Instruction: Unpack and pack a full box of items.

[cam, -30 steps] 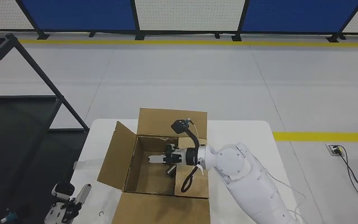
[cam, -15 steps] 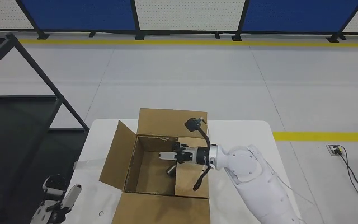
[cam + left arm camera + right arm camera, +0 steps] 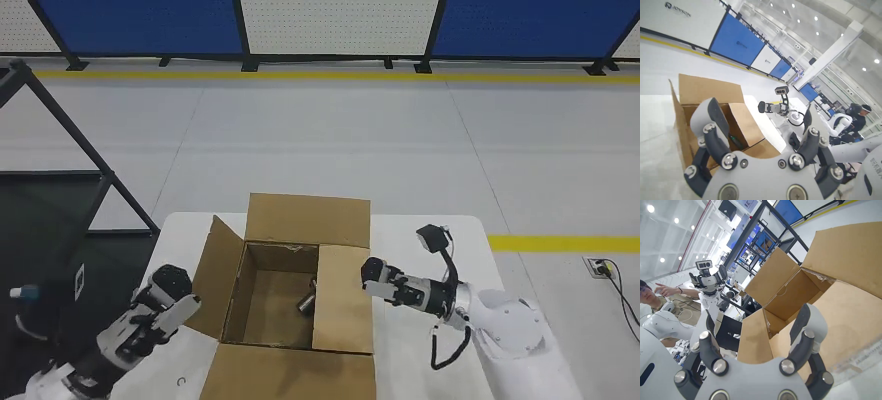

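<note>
The brown cardboard box (image 3: 308, 218) sits on the white table (image 3: 440, 235) with three flaps folded out and the right one folded in. The left gripper (image 3: 762, 119) and right gripper (image 3: 757, 313) are moving either side of it, both with fingers spread and holding nothing. Around it there's grey floor (image 3: 300, 140), a yellow line (image 3: 320, 73) and blue and white panels (image 3: 140, 25), and some small dark thing (image 3: 306, 302) lies inside near the right gripper's side, too tiny to identify.
</note>
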Action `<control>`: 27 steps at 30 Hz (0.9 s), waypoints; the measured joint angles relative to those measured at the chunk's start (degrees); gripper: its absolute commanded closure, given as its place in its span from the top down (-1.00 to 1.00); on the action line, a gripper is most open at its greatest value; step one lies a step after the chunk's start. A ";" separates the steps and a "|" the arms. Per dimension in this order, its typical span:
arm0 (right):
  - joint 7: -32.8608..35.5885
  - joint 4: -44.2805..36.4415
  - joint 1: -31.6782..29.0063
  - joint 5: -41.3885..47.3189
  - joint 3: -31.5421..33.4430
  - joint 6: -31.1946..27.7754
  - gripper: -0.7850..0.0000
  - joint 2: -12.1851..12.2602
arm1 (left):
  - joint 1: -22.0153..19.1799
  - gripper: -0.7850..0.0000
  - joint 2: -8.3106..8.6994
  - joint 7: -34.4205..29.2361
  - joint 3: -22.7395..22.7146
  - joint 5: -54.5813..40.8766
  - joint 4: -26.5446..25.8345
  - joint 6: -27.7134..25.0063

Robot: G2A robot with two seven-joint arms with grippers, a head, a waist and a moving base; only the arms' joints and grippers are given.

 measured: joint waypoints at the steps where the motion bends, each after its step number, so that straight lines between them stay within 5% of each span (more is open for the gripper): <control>1: 0.03 -1.06 -1.72 0.44 1.65 -0.29 1.00 0.36 | -2.24 1.00 0.16 -1.61 2.41 0.37 1.02 1.63; 8: -0.46 -5.67 -9.54 -0.10 7.97 0.46 1.00 1.89 | -14.07 1.00 0.54 -10.19 16.99 3.11 9.28 10.75; 18: -0.50 -5.65 -9.50 -0.16 7.91 0.53 1.00 1.88 | -13.92 1.00 0.53 -10.13 17.08 2.91 9.39 10.81; 27: -2.95 -6.42 -10.74 -3.04 7.19 2.43 1.00 2.65 | -18.47 1.00 0.11 -14.47 26.26 -3.40 15.34 17.27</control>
